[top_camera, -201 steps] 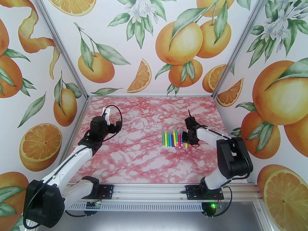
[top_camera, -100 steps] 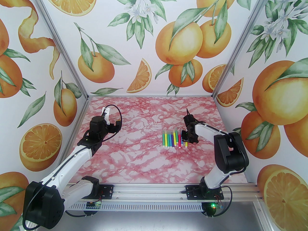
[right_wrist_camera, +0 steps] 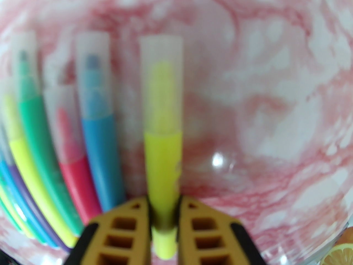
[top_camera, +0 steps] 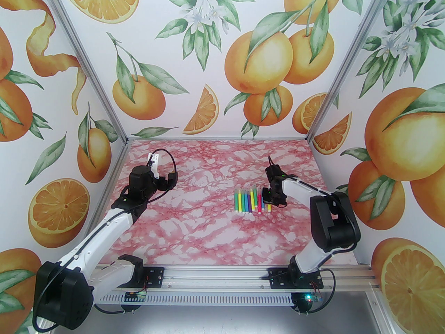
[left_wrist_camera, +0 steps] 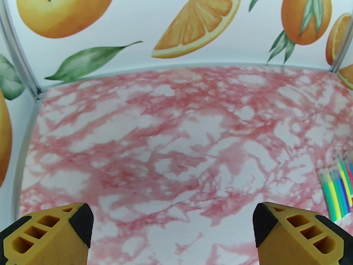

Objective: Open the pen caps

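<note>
Right wrist view: the right gripper is seen clamped on the barrel of a yellow pen, whose translucent cap projects beyond the jaws, fitted on. This pen is set just right of the row of pens, beside the blue pen. Bare table is left open right of the row. Well left of the row, the left gripper is held with jaws wide apart.

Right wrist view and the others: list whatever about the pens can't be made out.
Right wrist view: blur hides whether the yellow pen, held in the right end effector, rests on the table.
Right wrist view: the row of pens is blurred and cut off by the left edge.
Top external view: the pen caps are too small to tell apart.
Left wrist view: the right edge cuts the row.
</note>
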Action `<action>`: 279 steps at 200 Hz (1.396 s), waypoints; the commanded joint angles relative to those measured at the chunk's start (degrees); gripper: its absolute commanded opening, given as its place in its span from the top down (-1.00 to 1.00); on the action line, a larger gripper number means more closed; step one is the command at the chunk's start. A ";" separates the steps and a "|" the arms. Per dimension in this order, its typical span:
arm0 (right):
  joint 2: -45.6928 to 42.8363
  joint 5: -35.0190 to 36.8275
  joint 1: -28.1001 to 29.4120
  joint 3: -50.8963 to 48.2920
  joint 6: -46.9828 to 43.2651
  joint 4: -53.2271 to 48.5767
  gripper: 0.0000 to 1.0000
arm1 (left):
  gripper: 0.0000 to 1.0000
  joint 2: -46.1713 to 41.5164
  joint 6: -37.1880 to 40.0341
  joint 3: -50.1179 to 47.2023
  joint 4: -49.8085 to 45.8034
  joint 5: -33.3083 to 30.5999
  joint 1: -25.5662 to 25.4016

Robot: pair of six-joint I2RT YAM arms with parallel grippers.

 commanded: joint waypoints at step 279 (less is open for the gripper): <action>-10.95 -30.71 21.91 -0.01 -7.13 26.03 0.71 | -0.56 27.23 -28.17 11.99 24.32 49.10 -8.58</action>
